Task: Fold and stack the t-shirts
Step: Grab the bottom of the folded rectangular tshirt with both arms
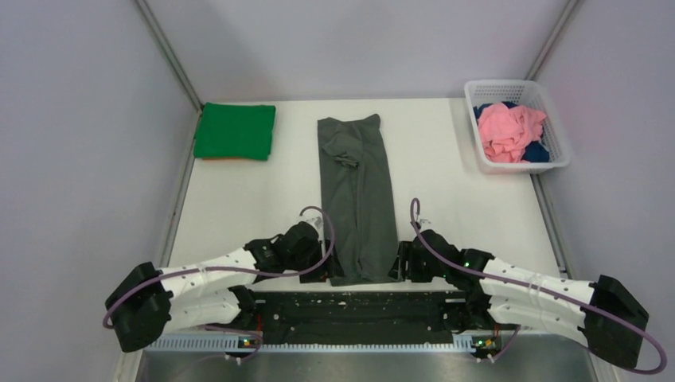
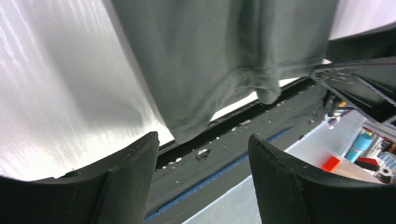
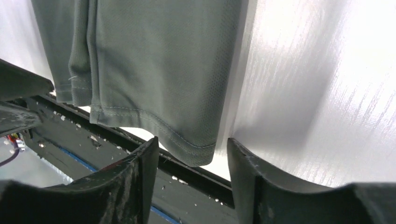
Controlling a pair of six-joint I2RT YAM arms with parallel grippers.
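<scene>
The dark grey t-shirt (image 1: 357,195) lies as a long narrow strip down the table's middle, its hem at the near edge. My left gripper (image 1: 325,269) is open at the hem's left corner (image 2: 187,128), the cloth just beyond its fingertips. My right gripper (image 1: 400,267) is open at the hem's right corner (image 3: 196,149), which lies between its fingertips. The bright green t-shirt (image 1: 235,130) lies folded at the back left. The pink t-shirt (image 1: 509,130) and dark blue t-shirt (image 1: 537,151) are crumpled in the white basket (image 1: 559,163).
A black strip (image 1: 358,306) runs along the table's near edge, between the arm bases. Grey walls close in the left, right and back sides.
</scene>
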